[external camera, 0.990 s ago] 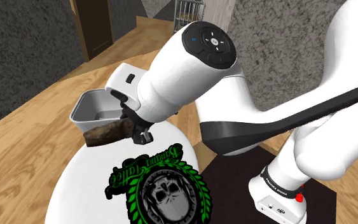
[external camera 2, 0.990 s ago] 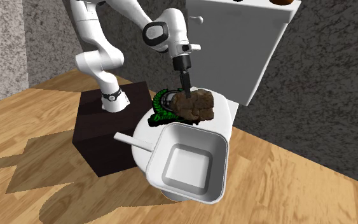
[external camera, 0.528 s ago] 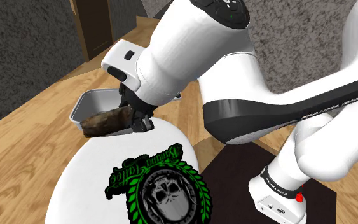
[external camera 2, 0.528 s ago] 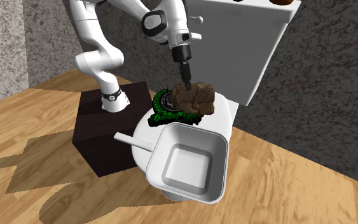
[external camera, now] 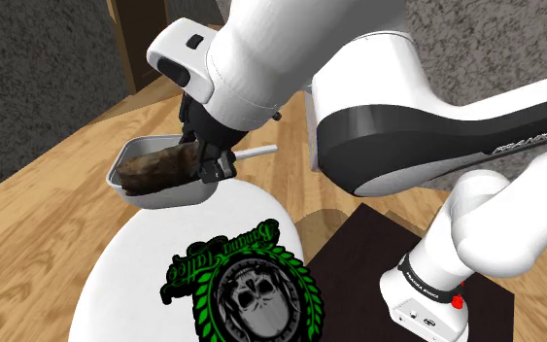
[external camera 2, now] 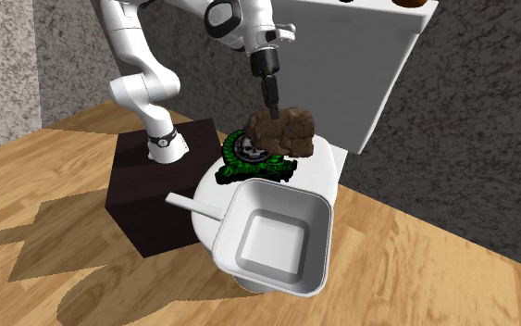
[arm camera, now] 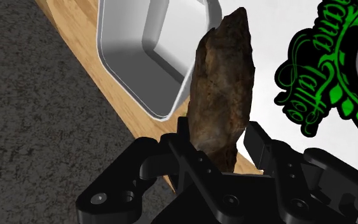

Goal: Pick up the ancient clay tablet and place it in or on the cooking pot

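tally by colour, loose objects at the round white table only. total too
Brown: 1, the clay tablet, clasped in the gripper
Grey-white: 1, the cooking pot, sitting at the edge of the table
Total: 2

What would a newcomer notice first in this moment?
A rough brown tablet stands out, clasped in the black hand and held above a white round top. A green and black skull emblem is printed on that top. A pale square pot with a long handle sits at the top's edge, with nothing in it.
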Robot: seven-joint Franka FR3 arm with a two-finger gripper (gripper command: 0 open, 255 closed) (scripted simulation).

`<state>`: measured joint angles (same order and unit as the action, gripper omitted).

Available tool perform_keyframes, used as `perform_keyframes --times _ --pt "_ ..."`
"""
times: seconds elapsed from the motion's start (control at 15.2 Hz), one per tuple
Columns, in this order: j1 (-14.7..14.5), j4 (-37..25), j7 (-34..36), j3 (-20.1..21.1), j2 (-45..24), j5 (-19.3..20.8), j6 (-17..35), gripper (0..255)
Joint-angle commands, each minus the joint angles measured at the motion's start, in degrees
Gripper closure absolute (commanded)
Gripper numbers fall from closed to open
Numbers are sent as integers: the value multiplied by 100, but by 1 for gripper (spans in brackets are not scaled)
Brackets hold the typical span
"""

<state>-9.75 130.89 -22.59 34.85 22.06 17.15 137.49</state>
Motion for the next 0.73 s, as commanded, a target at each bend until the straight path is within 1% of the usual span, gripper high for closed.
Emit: perform_keyframes --times 0.0,0.33,0.66 --pt "-25 -80 -65 -34 30 -47 -94 255" --pt "119 -89 -798 -626 -85 -112 172 255" --pt "284 -268 -1520 -1164 -336 -184 377 255"
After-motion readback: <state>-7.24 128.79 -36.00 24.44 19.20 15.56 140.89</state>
